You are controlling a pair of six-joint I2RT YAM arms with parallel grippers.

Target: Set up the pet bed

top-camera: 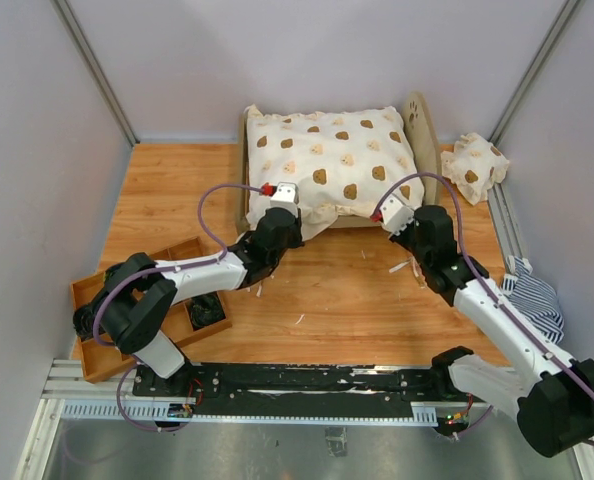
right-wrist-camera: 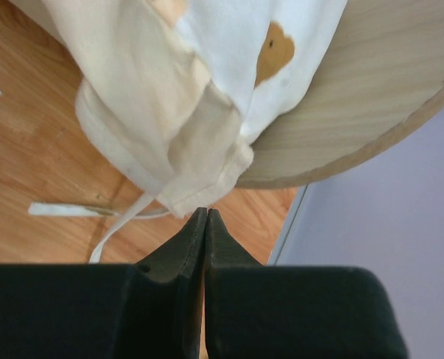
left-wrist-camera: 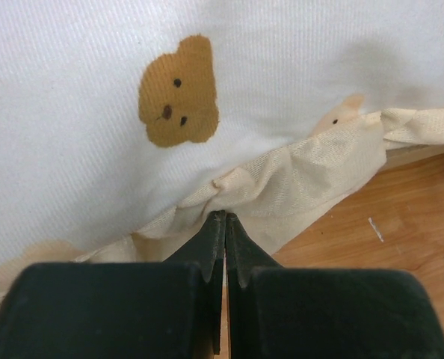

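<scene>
Pet bed: I see the pet bed (top-camera: pixel 420 125) at the far middle of the table (top-camera: pixel 337 300). Its headboard is on the right, and a bear-print cover (top-camera: pixel 327 165) is draped over the frame.
Top view only: a small pillow (top-camera: pixel 474 165) lies just right of the headboard. A striped cloth (top-camera: pixel 535 295) lies at the table's right edge, and a wooden tray (top-camera: pixel 182 250) sits near left, beneath my left arm.
Left gripper (left-wrist-camera: pixel 223 218): clenched, tips against the cover's ruffle. I cannot tell whether cloth is nipped.
Right gripper (right-wrist-camera: pixel 206 215): clenched on nothing, tips just below the cover's hanging corner.
A white tie (right-wrist-camera: pixel 57 209) lies on the wood beside that corner.
Room: bare wood runs between the bed and my bases. The right wall is close to the headboard.
</scene>
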